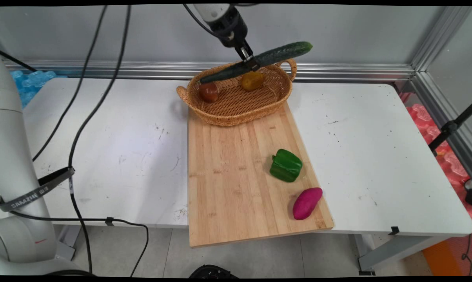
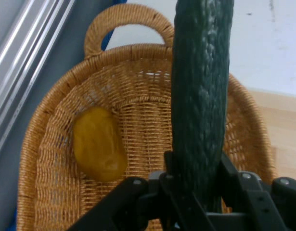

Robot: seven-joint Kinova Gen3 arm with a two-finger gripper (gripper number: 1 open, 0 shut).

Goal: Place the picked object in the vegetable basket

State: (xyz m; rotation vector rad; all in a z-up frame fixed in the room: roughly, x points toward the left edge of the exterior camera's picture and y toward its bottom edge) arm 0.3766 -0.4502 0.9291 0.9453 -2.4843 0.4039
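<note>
One oval woven wicker basket [image 1: 236,107] with two loop handles sits at the far end of one pale wooden cutting board [image 1: 236,176], which lies on the white surface [image 1: 114,145]. Going left to right inside the basket: one reddish-brown rounded vegetable [image 1: 208,92] by the left wall, then one yellow rounded vegetable [image 1: 252,80] toward the far wall. Above the basket, in the air, hangs one long dark green cucumber [image 1: 259,61]. Its long axis runs from lower left to upper right in the main view, the left tip over the basket's left rim, the right tip raised past the right handle. The black two-finger end effector [image 1: 249,62] is clamped on the cucumber near its middle, both fingers [image 2: 173,168] pressed against its sides. Farther right and nearer the camera, on the board, lie one green bell pepper [image 1: 285,165] and one magenta oval sweet potato [image 1: 307,203], near each other but apart.
</note>
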